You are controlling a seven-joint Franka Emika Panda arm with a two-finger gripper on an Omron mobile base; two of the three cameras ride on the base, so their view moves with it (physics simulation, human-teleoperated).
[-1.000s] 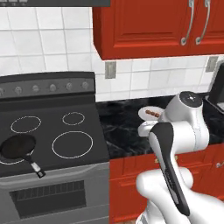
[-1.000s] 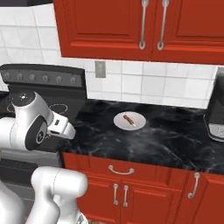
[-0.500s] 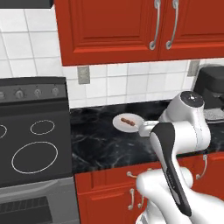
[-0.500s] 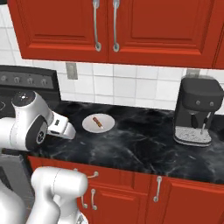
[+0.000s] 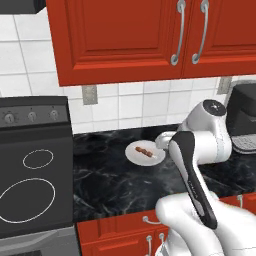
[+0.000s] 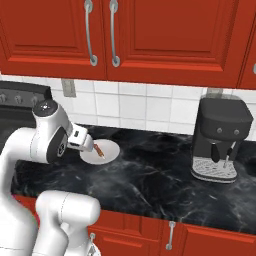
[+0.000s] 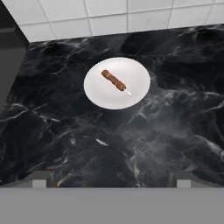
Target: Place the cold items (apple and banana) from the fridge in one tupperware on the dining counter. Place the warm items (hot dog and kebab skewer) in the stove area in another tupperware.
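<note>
On the black marble counter (image 7: 175, 109), a white plate (image 7: 131, 94) sits near the tiled back wall (image 7: 109, 17), with a kebab skewer (image 7: 114, 80) lying diagonally across the plate's middle, meat chunks brown, bare stick tip pointing away from the stove side. Plate also visible in the left base view (image 5: 136, 155), skewer (image 5: 145, 151) on it, and in the right base view (image 6: 106, 154), skewer (image 6: 99, 150) partly behind the hand. Gripper (image 7: 109, 183) hangs above the counter on the near side of the plate, apart from it, nothing between the fingers; the tips (image 7: 39, 180) stand wide apart at the hand view's bottom corners, so jaws open, empty. Stove (image 5: 35, 170) stands just beside the plate's counter section, to the plate's left in the left base view; two ring burners show. Coffee machine (image 6: 220, 140) stands on the same counter well apart from the plate, on the far side from the stove. Red cabinets (image 6: 125, 40) hang above the plate, with an outlet (image 5: 90, 94) on the wall tiles between the cabinets and the counter.
</note>
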